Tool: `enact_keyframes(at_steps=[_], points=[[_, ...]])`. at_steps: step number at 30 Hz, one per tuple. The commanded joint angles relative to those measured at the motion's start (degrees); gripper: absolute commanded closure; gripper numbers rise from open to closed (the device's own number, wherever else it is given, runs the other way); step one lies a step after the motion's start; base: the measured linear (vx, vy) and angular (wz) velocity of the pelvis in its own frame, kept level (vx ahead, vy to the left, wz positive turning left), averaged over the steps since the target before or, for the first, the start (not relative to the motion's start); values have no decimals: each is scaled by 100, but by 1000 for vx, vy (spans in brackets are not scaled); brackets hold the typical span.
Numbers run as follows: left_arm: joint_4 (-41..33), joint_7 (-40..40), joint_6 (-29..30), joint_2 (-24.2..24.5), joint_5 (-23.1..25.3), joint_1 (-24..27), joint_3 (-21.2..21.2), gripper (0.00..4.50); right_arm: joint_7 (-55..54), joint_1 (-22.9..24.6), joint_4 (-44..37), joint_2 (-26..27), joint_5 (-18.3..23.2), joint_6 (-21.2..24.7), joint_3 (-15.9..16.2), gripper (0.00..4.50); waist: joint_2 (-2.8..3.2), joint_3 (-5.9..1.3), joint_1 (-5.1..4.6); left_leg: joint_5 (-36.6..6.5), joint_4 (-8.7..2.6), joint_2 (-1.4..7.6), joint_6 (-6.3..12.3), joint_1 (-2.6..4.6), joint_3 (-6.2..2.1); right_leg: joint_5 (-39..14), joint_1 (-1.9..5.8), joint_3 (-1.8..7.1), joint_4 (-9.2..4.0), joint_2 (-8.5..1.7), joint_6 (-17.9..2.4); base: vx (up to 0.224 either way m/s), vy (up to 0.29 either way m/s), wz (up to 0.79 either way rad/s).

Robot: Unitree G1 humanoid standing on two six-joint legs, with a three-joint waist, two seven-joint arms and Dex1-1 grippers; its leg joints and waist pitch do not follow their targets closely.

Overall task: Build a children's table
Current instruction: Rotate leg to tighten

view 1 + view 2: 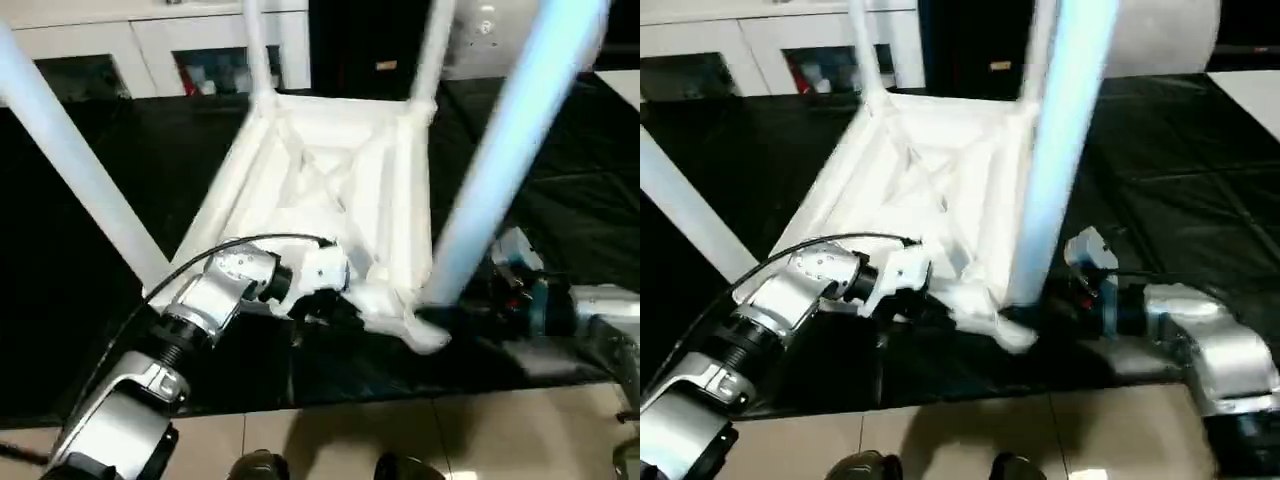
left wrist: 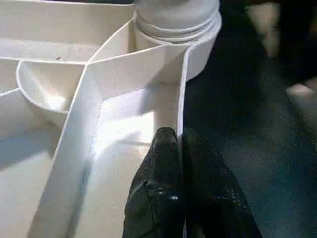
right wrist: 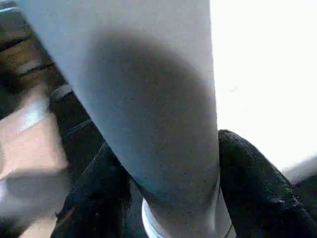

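The children's table lies upside down on the black worktable (image 1: 120,150), its ribbed white top (image 1: 330,170) facing up. All four white legs stand in the corner sockets. My left gripper (image 2: 179,135) is shut on the top's thin near rim wall, one finger inside and one outside. It is also seen at the near edge (image 1: 335,305). My right gripper (image 3: 166,144) is shut on the base of the near right leg (image 1: 500,150), which fills the gap between its fingers (image 3: 247,183). From the head, the right gripper (image 1: 1050,300) sits low beside that corner socket.
The near left leg (image 1: 80,170) slants up across my left forearm's side. The far legs (image 1: 257,50) rise at the back. White cabinets (image 1: 150,50) stand behind the worktable. Tiled floor (image 1: 400,430) begins just past its near edge.
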Motion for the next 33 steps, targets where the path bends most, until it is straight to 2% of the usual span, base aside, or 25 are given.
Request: enact_keyframes(at_steps=[1, 2, 3, 4, 5, 6, 7, 10, 11, 15, 16, 19, 22, 23, 25, 26, 27, 28, 29, 30, 32, 33], points=[[-218, 734, 316, -512, -73, -56, 81, 450, -1014, -167, -121, 507, -189, 557, 189, 233, -123, -240, -83, -1337, -469, 239, 287, -6, -192, -3612, 331, 226, -678, -392, -230, 0, 0, 0], [-215, 859, 379, -564, -54, -59, 109, 450, -1210, -192, -125, 606, -233, 647, 150, 235, -123, -254, -115, -1332, -467, 236, 281, 18, -193, -3591, 317, 225, -694, -394, -221, 0, 0, 0], [-195, 1277, 590, -747, 5, -74, 202, 450, -1817, -265, -119, 928, -397, 840, 28, 237, -111, -235, -190, -1318, -478, 239, 295, -11, -203, -3467, 321, 236, -684, -389, -246, 0, 0, 0], [-182, 1586, 722, -916, 26, -79, 274, 450, -2280, -322, -65, 1171, -576, 879, -45, 238, -69, -231, -216, -1315, -481, 242, 289, -19, -211, -3390, 319, 227, -676, -394, -281, 0, 0, 0], [-161, 1920, 836, -1109, 30, -83, 359, 450, -2732, -389, 33, 1441, -712, 870, -136, 239, -88, -243, -278, -1333, -487, 250, 289, -28, -221, -3290, 331, 209, -682, -390, -299, 0, 0, 0], [-151, 2036, 871, -1175, 29, -86, 390, 450, -2862, -412, 74, 1537, -721, 863, -176, 240, -74, -244, -290, -1337, -488, 248, 309, -17, -218, -3234, 319, 219, -689, -392, -308, 0, 0, 0], [-151, 2036, 871, -1175, 29, -86, 390, 450, -2862, -412, 74, 1537, -721, 863, -176, 240, -88, -232, -314, -1373, -489, 239, 373, 13, -200, -3181, 285, 234, -707, -384, -339, 0, 0, 0], [-181, 2356, 923, -1426, 61, -40, 392, 450, -3331, -483, 178, 1832, -776, 684, -231, 240, -51, -238, -334, -1263, -505, 254, 539, 9, -193, -2868, 300, 265, -681, -390, -442, 0, 0, 0], [-208, 2368, 937, -1452, 77, -18, 363, 450, -3387, -486, 190, 1879, -785, 602, -237, 187, -54, -241, -335, -1178, -510, 264, 579, -1, -189, -2717, 310, 276, -665, -395, -489, 0, 0, 0], [-375, 2291, 999, -1456, 159, 87, 231, 450, -3511, -449, 23, 2067, -747, 633, -328, 146, -39, -266, -324, -929, -506, 286, 708, -16, -178, -2212, 338, 303, -596, -402, -710, 0, 0, 0], [-407, 2283, 1004, -1422, 172, 100, 226, 450, -3488, -413, -58, 2068, -762, 674, -334, 146, -32, -280, -309, -796, -504, 292, 772, -25, -172, -1967, 356, 313, -560, -401, -818, 0, 0, 0], [-429, 2174, 881, -1282, 176, 106, 206, 450, -3358, -322, -150, 1938, -740, 646, -325, 115, -26, -281, -286, -736, -504, 292, 827, -19, -159, -1845, 358, 322, -552, -405, -866, 0, 0, 0], [-476, 1797, 624, -1016, 131, 135, 187, 450, -2894, -244, -155, 1499, -587, 453, -344, 89, -27, -294, -244, -718, -504, 299, 844, -12, -151, -1899, 369, 327, -553, -412, -858, 0, 0, 0], [-482, 1740, 595, -980, 127, 138, 183, 450, -2812, -237, -158, 1433, -568, 430, -357, 80, -45, -311, -229, -683, -496, 299, 874, -23, -158, -1839, 394, 326, -542, -417, -852, 0, 0, 0], [-535, 1415, 438, -772, 111, 169, 137, 450, -2239, -202, -153, 993, -444, 328, -443, 70, -41, -327, -217, -525, -475, 287, 948, -40, -153, -1633, 398, 328, -512, -413, -900, 0, 0, 0], [-561, 1217, 380, -681, 73, 187, 99, 450, -1894, -174, -149, 743, -375, 321, -451, 52, -57, -357, -198, -392, -452, 291, 1038, -37, -146, -1458, 414, 338, -483, -413, -948, 0, 0, 0], [-578, 1061, 289, -611, 54, 202, 57, 450, -1599, -134, -170, 546, -345, 252, -414, 52, -45, -358, -172, -302, -436, 293, 1138, -44, -136, -1328, 397, 339, -467, -409, -1013, 0, 0, 0], [-578, 1061, 289, -611, 54, 202, 57, 450, -1599, -134, -170, 546, -345, 252, -414, 42, -45, -358, -172, -302, -436, 293, 1138, -44, -136, -1328, 397, 339, -467, -409, -1013, 0, 0, 0], [-607, 639, 79, -461, -47, 232, -18, 450, -961, -57, -232, 143, -220, 150, -352, 29, -64, -397, -162, -164, -409, 296, 1247, -56, -136, -1145, 415, 332, -428, -409, -1098, 0, 0, 0], [-607, 639, 79, -461, -47, 232, -18, 450, -961, -57, -232, 143, -220, 150, -352, 29, -61, -395, -145, -91, -398, 306, 1329, -53, -135, -1036, 410, 337, -404, -410, -1134, 0, 0, 0], [-573, 389, -36, -330, -52, 213, -85, 450, -547, -17, -272, -115, -147, 41, -292, 16, -59, -398, -125, -74, -389, 317, 1378, -49, -135, -1112, 398, 326, -407, -410, -1149, 0, 0, 0], [-504, 174, -173, -209, -38, 176, -140, 450, -178, 12, -235, -416, -165, -64, -153, 7, -58, -414, -94, -97, -385, 325, 1366, -27, -129, -1220, 392, 322, -416, -404, -1137, 0, 0, 0]])
